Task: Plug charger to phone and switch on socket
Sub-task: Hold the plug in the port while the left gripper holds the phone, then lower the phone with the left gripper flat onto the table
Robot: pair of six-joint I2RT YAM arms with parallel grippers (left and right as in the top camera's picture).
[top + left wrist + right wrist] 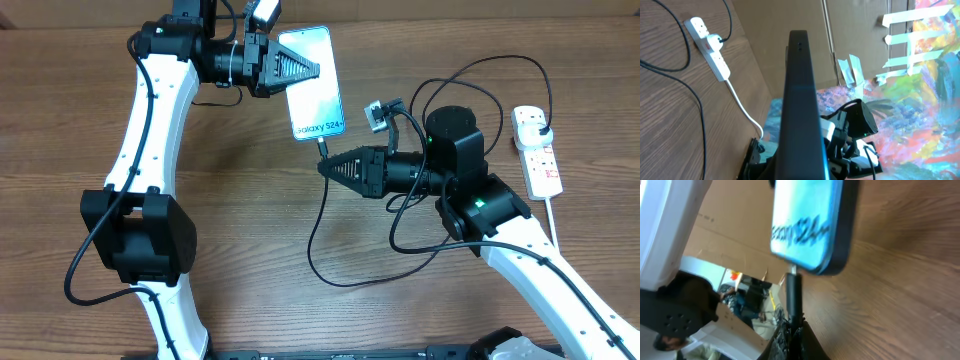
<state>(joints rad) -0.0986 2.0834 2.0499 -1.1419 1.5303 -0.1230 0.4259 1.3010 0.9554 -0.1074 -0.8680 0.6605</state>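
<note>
Misalignment is my main worry. The right hand (326, 166) is pinching the charger (312, 235) just behind its connector (794, 287). A sliver of bare metal shows between that connector and the bottom edge of the phone (318, 105), so I judge it is not fully seated. If I push at an angle, the tip could jam or bend in the port. The phone could also slip or pivot in the left hand (312, 68), which clamps it from the side and holds it clear above the surface (250, 230). The cable's slack loop might snag on my right arm too.

The phone is slim and dark-framed, its pale blue screen lit and reading "Galaxy S24", facing up. The socket (537, 150) lies well apart at the right, with the white plug (540, 122) in it.
</note>
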